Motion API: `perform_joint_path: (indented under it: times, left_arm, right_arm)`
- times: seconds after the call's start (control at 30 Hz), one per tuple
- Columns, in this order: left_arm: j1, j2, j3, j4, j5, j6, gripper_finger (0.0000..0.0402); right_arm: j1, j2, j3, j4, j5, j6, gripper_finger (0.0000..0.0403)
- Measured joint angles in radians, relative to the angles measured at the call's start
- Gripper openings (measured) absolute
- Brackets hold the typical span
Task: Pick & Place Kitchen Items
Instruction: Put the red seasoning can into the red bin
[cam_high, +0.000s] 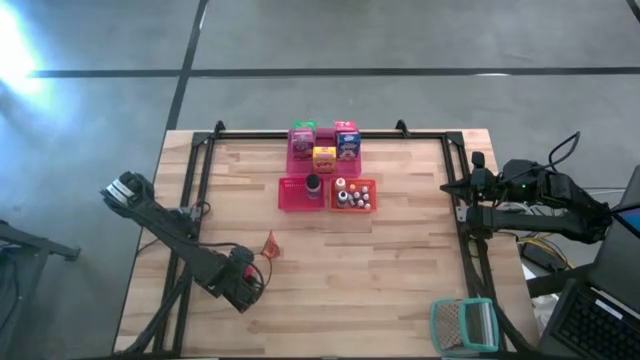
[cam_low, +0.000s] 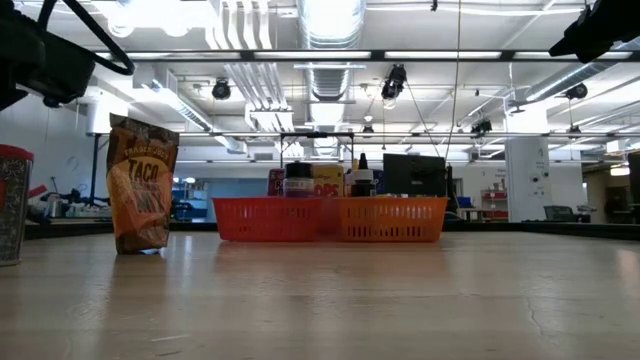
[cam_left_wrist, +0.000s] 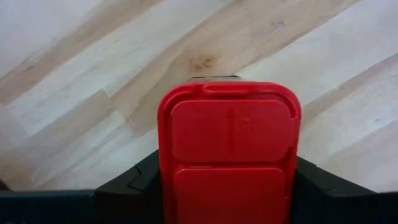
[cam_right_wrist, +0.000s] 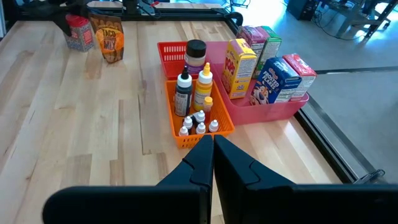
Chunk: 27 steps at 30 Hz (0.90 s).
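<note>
A small canister with a red flip lid (cam_left_wrist: 230, 124) stands upright on the wooden table at the near left, and it also shows at the low view's left edge (cam_low: 12, 205) and in the right wrist view (cam_right_wrist: 78, 32). My left gripper (cam_high: 243, 283) is over it, shut on it. A small orange taco bag (cam_high: 270, 245) stands on its base just beside it. Cartons stand in a pink tray (cam_high: 300, 160), a jar in a red basket (cam_high: 292, 195), and bottles in an orange basket (cam_high: 353, 207). My right gripper (cam_right_wrist: 213, 146) is shut and empty at the table's right edge. My left gripper comes at the canister from above, pointing down, with one finger (cam_left_wrist: 134, 180) on each side of it. The red lid's edge (cam_left_wrist: 163, 155) hides the place of contact below it. The canister stands upright with its base on the table.
A teal-framed wire-mesh thing (cam_high: 463, 325) lies at the table's near right corner. A black frame (cam_high: 320, 133) runs round the table's edges. Bare wood lies between the baskets and the near edge.
</note>
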Motion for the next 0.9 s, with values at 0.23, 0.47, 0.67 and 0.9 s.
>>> perform_joint_path:
  times: [0.23,0.47,0.67,0.9]
  left_arm:
    - [-0.001,-0.062,0.000,-0.042,-0.015,0.001,0.0230]
    - [-0.001,-0.154,0.000,-0.202,-0.100,-0.004,0.0216]
    - [0.018,-0.246,0.000,-0.354,-0.280,0.007,0.0230]
    - [0.159,-0.360,0.000,-0.384,-0.457,0.267,0.0219]
  right_arm:
    - [0.000,0.000,0.000,0.000,0.000,0.000,0.0008]
    - [0.000,0.000,0.000,0.000,0.000,0.000,0.0008]
    - [0.000,0.000,0.000,0.000,0.000,0.000,0.0008]
    - [0.000,0.000,0.000,0.000,0.000,0.000,0.0008]
